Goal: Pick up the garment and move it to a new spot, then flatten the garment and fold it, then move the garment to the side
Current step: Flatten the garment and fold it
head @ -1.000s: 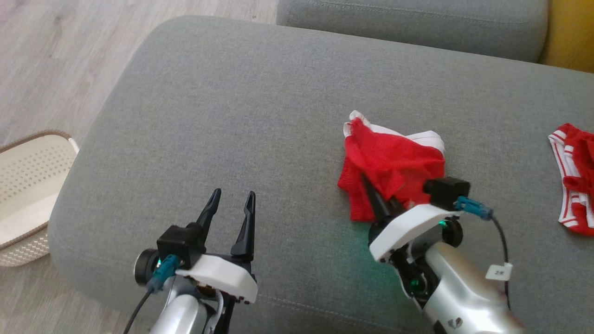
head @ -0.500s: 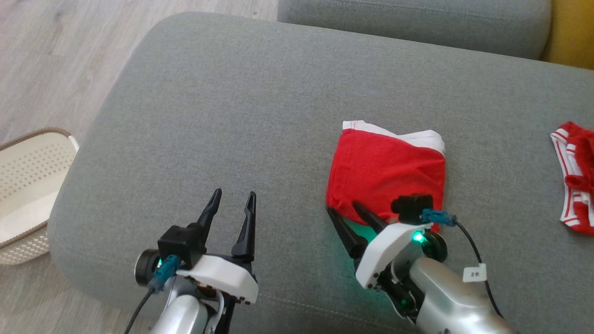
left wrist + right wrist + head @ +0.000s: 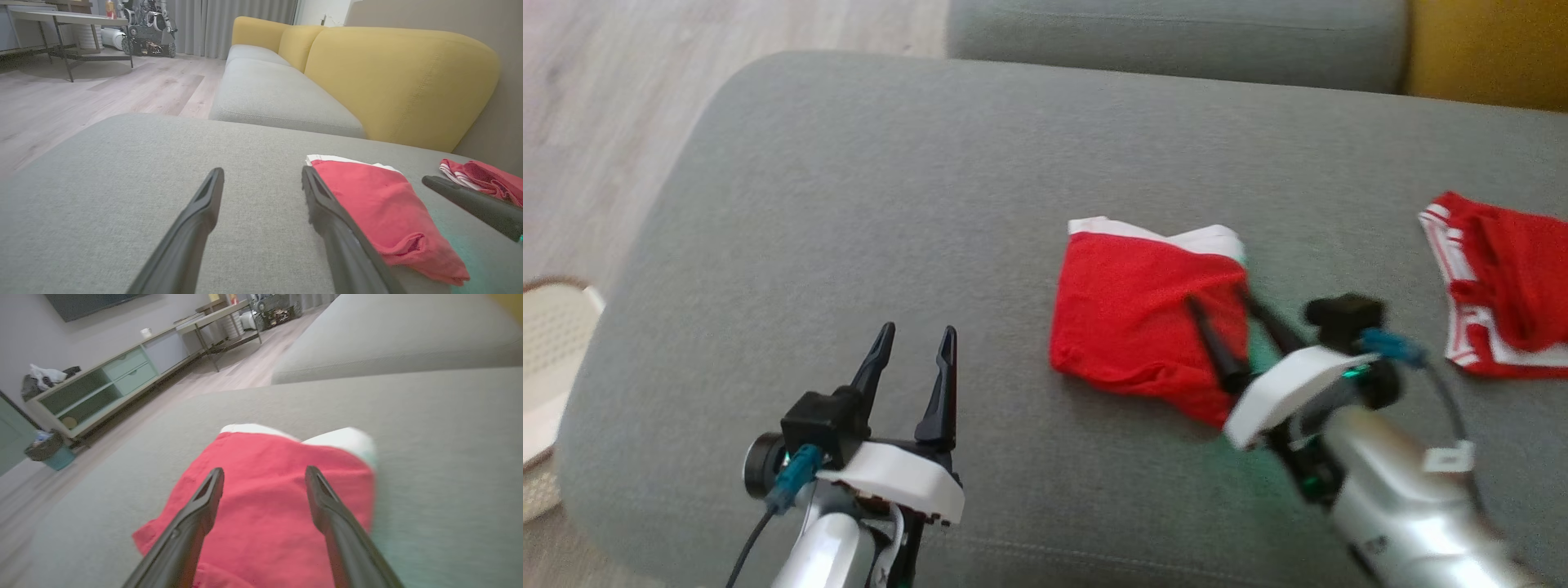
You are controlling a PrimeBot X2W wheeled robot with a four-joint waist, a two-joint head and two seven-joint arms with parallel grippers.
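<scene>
Flooring of pale wood shows at the far left of the head view, and on it we see the rim of a cream perforated basket just beside the big grey cushion. Next to the right comes the left gripper, low over the cushion's near part. Its two dark fingers stand spread apart with nothing between them, and it touches no cloth. In the left wrist view we see bare grey fabric between those fingers.

To the right of it lies the garment, red with a white band along its far edge, folded into a rough square on the middle of the cushion. Its near edge is a little rumpled.

The right gripper reaches over the garment's right part from the near side. Its fingers are wide apart and grip nothing: one shows across the red cloth, the other along the garment's right edge. We cannot tell whether the tips touch the cloth.

Farther right, well apart from the first, a second garment, red with white stripes, lies crumpled near the cushion's right end. Beyond the cushion we see another grey seat and, at the top right, a yellow backrest.
</scene>
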